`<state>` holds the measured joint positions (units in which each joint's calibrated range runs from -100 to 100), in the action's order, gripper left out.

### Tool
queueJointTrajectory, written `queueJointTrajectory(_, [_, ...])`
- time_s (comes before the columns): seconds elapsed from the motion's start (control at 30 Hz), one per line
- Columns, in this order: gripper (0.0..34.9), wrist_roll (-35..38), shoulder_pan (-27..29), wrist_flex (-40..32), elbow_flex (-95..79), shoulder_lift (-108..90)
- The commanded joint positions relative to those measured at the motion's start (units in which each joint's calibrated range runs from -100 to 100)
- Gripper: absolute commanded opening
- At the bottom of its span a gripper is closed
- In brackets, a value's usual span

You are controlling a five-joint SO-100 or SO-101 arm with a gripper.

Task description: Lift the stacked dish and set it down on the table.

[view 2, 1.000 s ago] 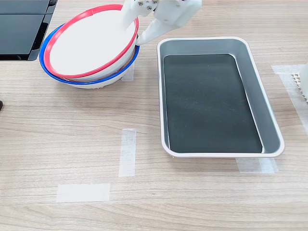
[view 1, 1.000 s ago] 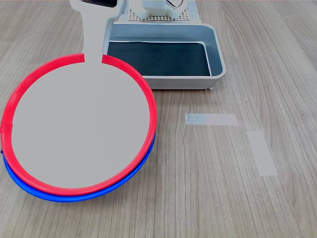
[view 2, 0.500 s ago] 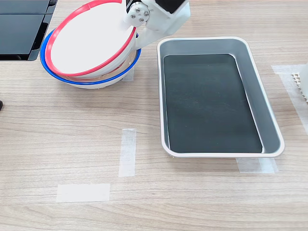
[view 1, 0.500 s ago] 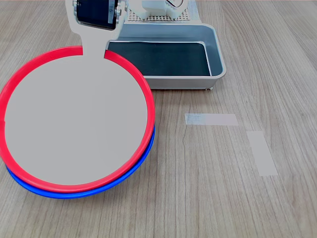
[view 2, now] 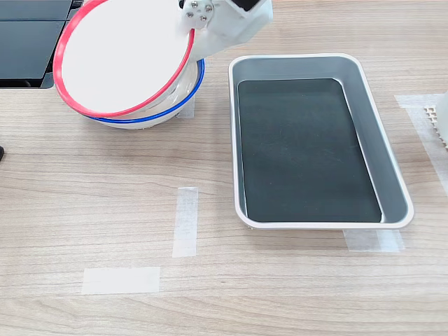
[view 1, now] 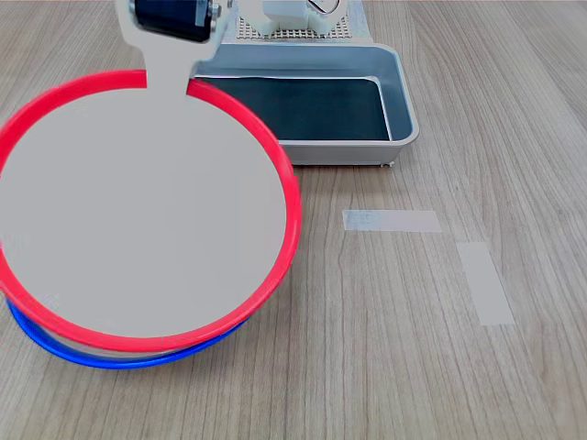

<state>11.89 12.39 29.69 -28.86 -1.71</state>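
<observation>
Currently the red-rimmed dish [view 1: 138, 211] [view 2: 122, 56] is off the stack, tilted, held at its rim by the jaws. In the first exterior view one flat white finger [view 1: 170, 69] lies over the far edge of the rim, breaking the red line there; the gripper [view 1: 174, 37] body sits just above, partly cut by the top of the frame. In the second exterior view the gripper [view 2: 199, 28] is at the dish's right edge, one finger on the upper face, the other under the dish & mostly hidden. Jaws closed down on the rim, dish between them; gap not visible otherwise.

Blue-rimmed dish [view 1: 110, 353] [view 2: 157, 112] sits below on the worktop [view 1: 385, 348] [view 2: 105, 203], only its near arc showing under the red one. Clear air between the two rims on the near side in both exterior views; whether they touch at the hidden side, cannot tell.

Grey tray [view 1: 404, 110] [view 2: 392, 182] w/ dark bottom stands beside the dishes, to the second exterior view's right, apart from them. Two pale tape strips [view 1: 392, 221] [view 2: 185, 220] on the worktop, well clear of the dishes.
</observation>
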Motion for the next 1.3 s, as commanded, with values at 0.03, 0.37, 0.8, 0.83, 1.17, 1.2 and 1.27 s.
queueJointTrajectory(0.03, [0.1, -1.4, -1.9, -0.2, 1.4, -8.4])
queueJointTrajectory(0.37, [0.1, -6.0, -13.3, 8.6, 5.6, -11.0])
queueJointTrajectory(0.8, [0.1, -7.1, -22.0, -3.3, 3.6, -1.1])
queueJointTrajectory(0.83, [0.1, -7.0, -22.5, -4.3, 3.3, -0.4])
queueJointTrajectory(1.17, [0.1, -6.4, -25.2, -7.9, -1.2, 3.2])
queueJointTrajectory(1.2, [0.1, -6.3, -25.2, -7.8, -1.4, 3.4])
queueJointTrajectory(1.27, [0.1, -6.2, -25.0, -7.2, -1.6, 3.9])
